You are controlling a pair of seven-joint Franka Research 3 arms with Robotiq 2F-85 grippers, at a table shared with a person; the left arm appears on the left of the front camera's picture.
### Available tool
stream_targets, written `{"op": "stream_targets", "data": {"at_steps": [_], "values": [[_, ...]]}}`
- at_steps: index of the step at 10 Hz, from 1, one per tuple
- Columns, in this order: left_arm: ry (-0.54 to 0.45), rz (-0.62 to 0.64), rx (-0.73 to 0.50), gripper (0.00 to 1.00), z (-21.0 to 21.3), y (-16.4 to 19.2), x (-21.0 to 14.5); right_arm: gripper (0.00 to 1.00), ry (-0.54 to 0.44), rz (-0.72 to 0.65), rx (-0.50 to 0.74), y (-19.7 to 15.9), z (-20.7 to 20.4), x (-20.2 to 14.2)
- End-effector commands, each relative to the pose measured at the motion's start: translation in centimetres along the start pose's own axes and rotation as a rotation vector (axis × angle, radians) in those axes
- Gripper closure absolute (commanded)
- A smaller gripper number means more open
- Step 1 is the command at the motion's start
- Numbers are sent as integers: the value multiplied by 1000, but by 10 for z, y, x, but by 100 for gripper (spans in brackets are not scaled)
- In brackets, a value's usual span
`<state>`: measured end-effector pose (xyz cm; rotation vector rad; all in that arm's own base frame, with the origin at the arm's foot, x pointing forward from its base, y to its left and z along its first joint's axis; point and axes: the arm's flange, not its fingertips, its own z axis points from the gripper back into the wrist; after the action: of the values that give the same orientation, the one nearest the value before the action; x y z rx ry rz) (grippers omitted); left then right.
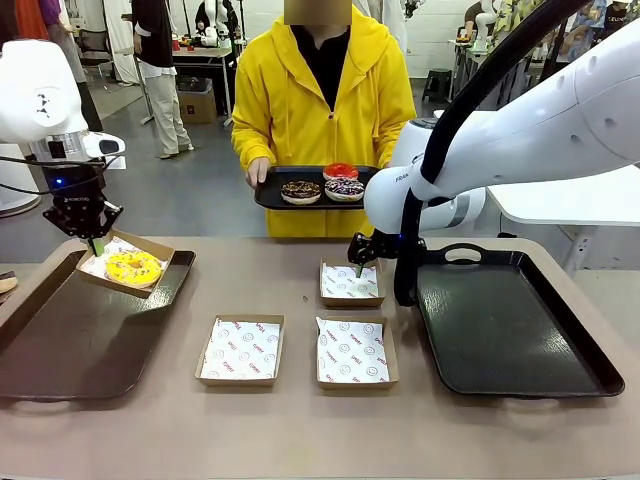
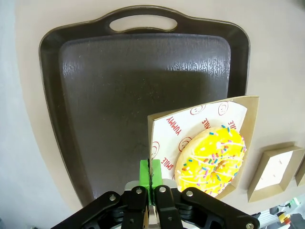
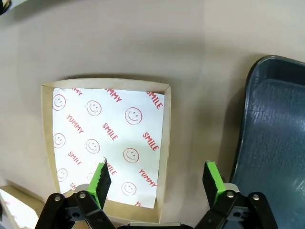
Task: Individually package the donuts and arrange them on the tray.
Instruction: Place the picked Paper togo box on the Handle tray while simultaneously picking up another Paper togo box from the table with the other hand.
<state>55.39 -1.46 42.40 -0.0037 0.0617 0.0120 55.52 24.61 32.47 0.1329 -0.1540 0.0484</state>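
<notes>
Boxed yellow donut (image 1: 133, 267) held at the far right corner of the left tray (image 1: 60, 340).
We see the left gripper (image 1: 96, 243) pinched tight on the far left edge of the filled box (image 1: 155, 247), which is tilted; bare tray lies to its near left. The right gripper (image 1: 358, 265) is spread wide and holds nothing, just over the far empty box (image 1: 350, 283). We count four donuts, three on the person's tray (image 1: 270, 195); four boxes, three empty; three trays.
</notes>
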Motion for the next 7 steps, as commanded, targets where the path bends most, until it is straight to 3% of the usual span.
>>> {"op": "stream_targets", "data": {"at_steps": [1, 7], "values": [[-6, 26, 16, 99, -2, 4, 6, 0, -34, 3, -56, 9, -7, 7], [7, 38, 18, 99, -20, 3, 17, 0, -26, 6, -73, 14, -11, 9]]}}
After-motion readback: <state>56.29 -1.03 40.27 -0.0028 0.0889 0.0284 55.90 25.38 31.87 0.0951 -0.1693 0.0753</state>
